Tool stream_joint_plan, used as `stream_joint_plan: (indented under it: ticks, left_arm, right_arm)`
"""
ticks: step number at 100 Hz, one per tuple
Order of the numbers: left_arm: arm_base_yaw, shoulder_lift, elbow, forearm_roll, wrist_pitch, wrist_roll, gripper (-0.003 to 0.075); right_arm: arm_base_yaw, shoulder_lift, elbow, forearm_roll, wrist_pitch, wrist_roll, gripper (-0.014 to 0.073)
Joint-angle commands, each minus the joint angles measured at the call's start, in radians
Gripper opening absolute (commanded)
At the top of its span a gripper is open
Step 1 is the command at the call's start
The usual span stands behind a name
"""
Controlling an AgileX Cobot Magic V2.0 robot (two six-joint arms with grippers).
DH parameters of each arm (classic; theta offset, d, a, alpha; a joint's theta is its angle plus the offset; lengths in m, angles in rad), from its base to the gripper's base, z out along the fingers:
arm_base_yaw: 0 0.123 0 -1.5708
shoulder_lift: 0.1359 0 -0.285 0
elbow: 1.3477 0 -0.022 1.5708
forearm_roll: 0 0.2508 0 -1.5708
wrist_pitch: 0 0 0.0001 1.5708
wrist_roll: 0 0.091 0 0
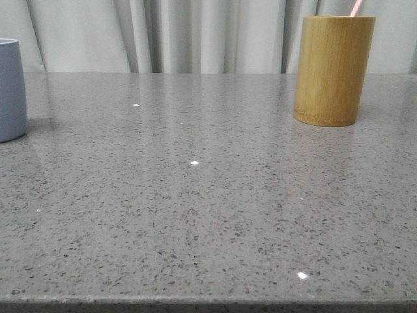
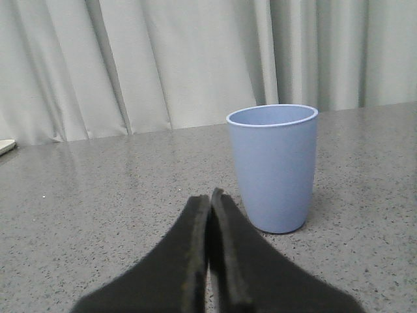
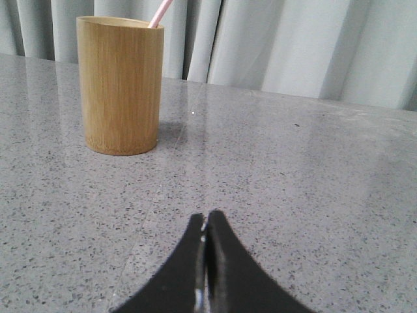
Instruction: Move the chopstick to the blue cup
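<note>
A pale pink chopstick [image 1: 356,8] stands in the tan bamboo cup [image 1: 333,70] at the back right of the table; its tip pokes above the rim. The right wrist view shows the same chopstick [image 3: 161,12] and bamboo cup [image 3: 120,85], well ahead of my right gripper [image 3: 206,220], which is shut with nothing in it. The blue cup [image 1: 10,89] stands upright at the far left edge of the front view. In the left wrist view the blue cup [image 2: 273,167] sits just ahead of my left gripper [image 2: 210,197], which is shut and empty.
The grey speckled table [image 1: 208,208] runs wide between the two cups. Pale curtains [image 1: 195,32] hang behind the table's far edge. A pale object's corner [image 2: 5,147] lies on the table in the left wrist view.
</note>
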Motion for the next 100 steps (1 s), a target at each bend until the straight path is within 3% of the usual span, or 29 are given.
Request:
stream_joint_plan:
  ticks: [1,39,72,88,100]
  left_arm:
    - [-0.008,-0.034,0.008,-0.005,-0.078,-0.01,-0.0019]
    - [-0.008,-0.034,0.008,-0.005,-0.078,-0.01,-0.0019]
    - [-0.008,-0.034,0.006,-0.014,-0.083,-0.01,-0.0019]
    - [-0.008,-0.03,-0.053,-0.091,0.004,-0.01,-0.0019]
    - [-0.008,0.014,-0.145,-0.14,0.101,-0.01,-0.0019]
  right_arm:
    - [-0.006,-0.015,0.001,-0.009,-0.088,-0.006,-0.0067]
    - [-0.006,-0.015,0.001,-0.014,-0.088,-0.011,-0.0067]
    - [-0.006,-0.015,0.001,-0.014,-0.169,-0.013,-0.0067]
    - [-0.006,-0.015,-0.01,-0.008,-0.236,-0.012,-0.0067]
    - [-0.006,-0.012,-0.086,0.041,-0.182,-0.012,-0.0067]
